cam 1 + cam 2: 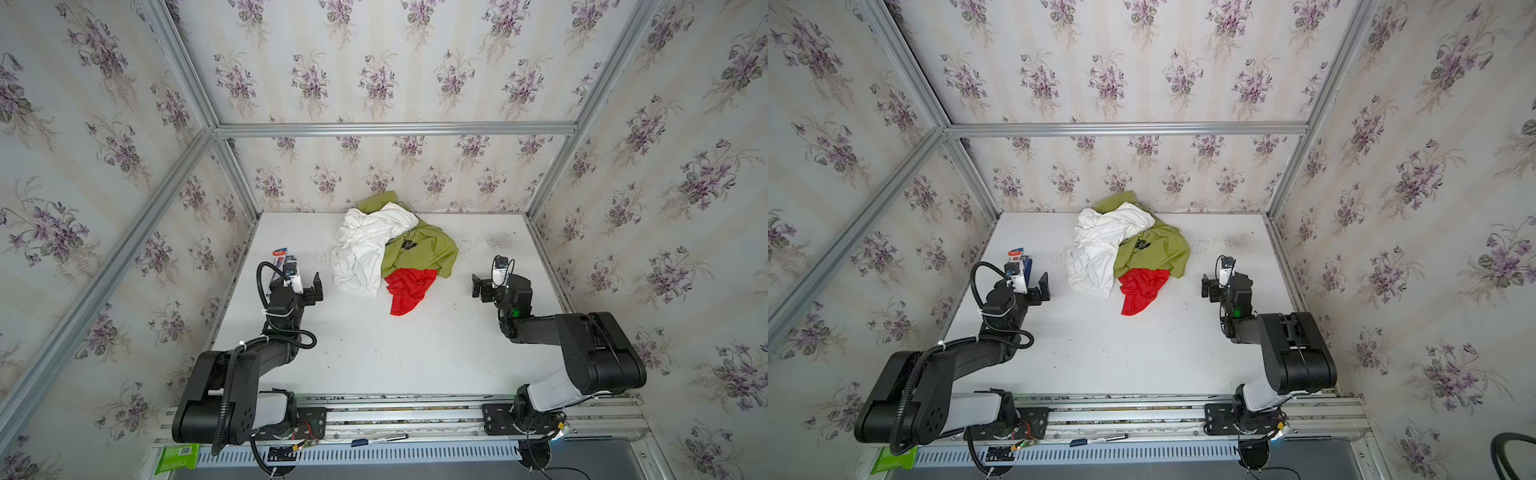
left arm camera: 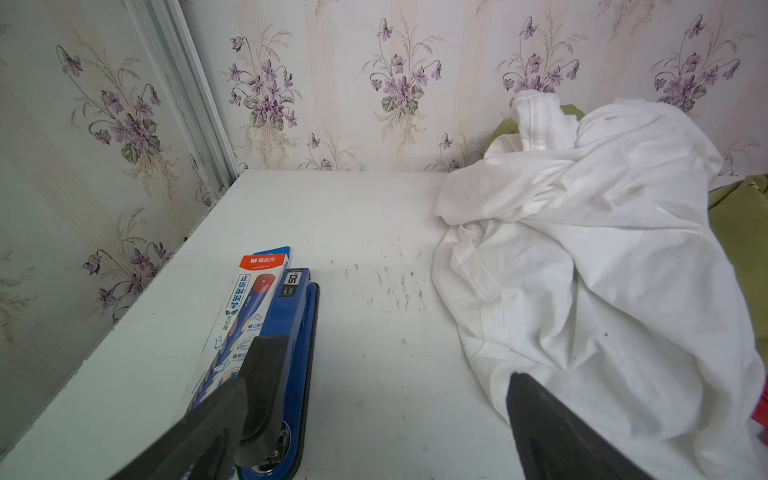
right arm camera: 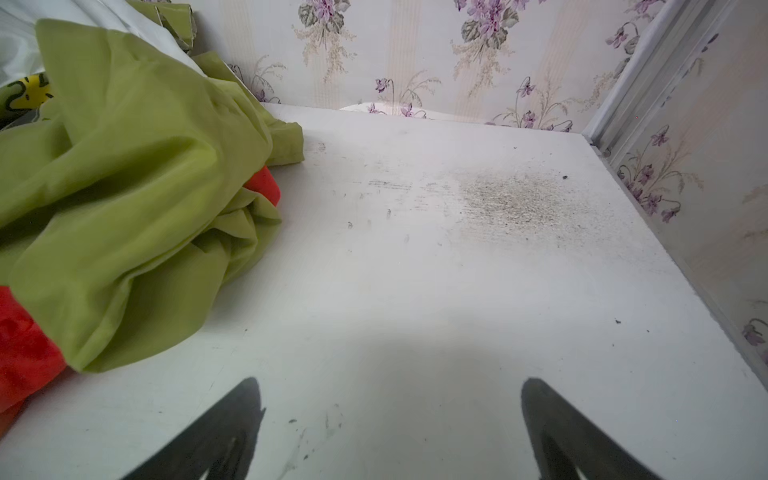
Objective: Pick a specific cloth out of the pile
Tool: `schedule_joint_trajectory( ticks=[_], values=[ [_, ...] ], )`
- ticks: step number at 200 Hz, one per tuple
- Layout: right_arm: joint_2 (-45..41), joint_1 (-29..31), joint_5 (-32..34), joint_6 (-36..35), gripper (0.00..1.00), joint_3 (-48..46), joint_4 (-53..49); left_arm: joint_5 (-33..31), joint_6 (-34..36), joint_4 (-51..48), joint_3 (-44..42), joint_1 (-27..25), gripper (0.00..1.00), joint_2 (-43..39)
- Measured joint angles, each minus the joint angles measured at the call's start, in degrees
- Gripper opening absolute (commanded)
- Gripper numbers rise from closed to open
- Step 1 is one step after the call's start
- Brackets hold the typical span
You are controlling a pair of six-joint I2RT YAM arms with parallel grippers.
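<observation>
Pile (image 1: 390,245): heaped at the middle of the table's (image 1: 374,357) far edge.
Red cloth (image 1: 409,293): lay on the pile's near side, its far end tucked under the olive-green cloth (image 1: 428,253), the rest spilling toward the table's centre.
White cloth (image 1: 361,253): slumped just left of both.
Left gripper (image 1: 315,289): jaws spread wide, empty, near the left edge, clear of the pile.
Right gripper (image 1: 478,287): likewise wide and empty, near the right edge.
Pencil box (image 2: 253,299): lay by the left edge.
</observation>
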Motion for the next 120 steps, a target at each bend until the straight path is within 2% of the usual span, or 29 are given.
schedule_joint_trajectory(
  ticks=[120],
  values=[
    [0.0,-0.2,-0.3,0.0,1.00,0.0,0.0,0.0,0.0,0.0,0.0,0.0,1.00,0.0]
  ],
)
